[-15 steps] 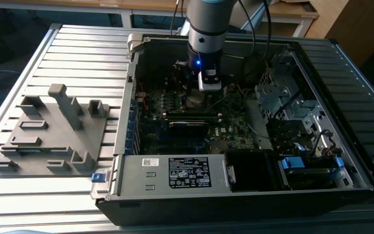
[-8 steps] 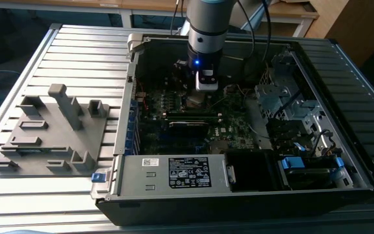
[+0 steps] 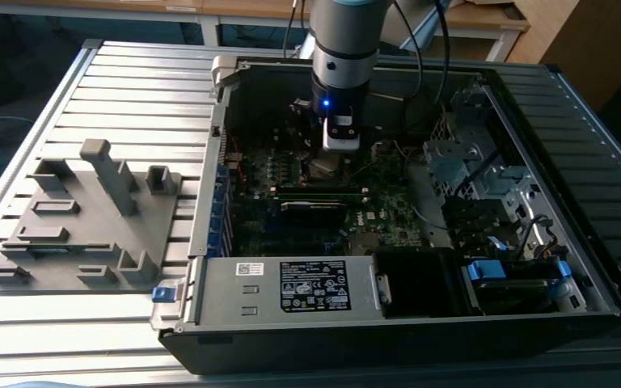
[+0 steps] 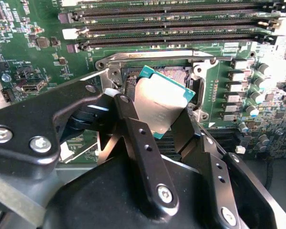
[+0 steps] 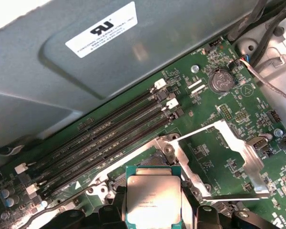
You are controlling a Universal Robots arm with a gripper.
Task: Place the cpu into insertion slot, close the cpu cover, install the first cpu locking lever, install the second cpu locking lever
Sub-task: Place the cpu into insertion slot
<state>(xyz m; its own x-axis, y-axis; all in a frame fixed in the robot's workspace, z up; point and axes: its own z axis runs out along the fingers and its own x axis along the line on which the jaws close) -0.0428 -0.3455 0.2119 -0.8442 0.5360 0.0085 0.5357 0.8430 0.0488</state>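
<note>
Cpu [image 4: 164, 98] sits clamped by its edges between the black fingers [image 4: 133, 129] of the gripper [image 4: 159, 119]. It is tilted, with its dull silver top and a teal edge showing in the second wrist view. It hangs over the insertion slot [image 4: 176, 72] and is not yet seated; part of the dark socket shows beyond the chip. The cpu cover [image 5: 250, 160] is swung open to one side of the socket, and green motherboard [image 5: 200, 100] shows through its cut-out centre. Long black memory slots [image 5: 109, 138] run just beside the socket, with a coin battery [image 5: 220, 80] farther off. In the exterior view the arm [image 3: 343, 48] reaches down into the open computer case [image 3: 397, 343]. The case stands on a slatted metal table [image 3: 138, 89], with a grey fixture [image 3: 84, 218] on the exterior view's left
</note>
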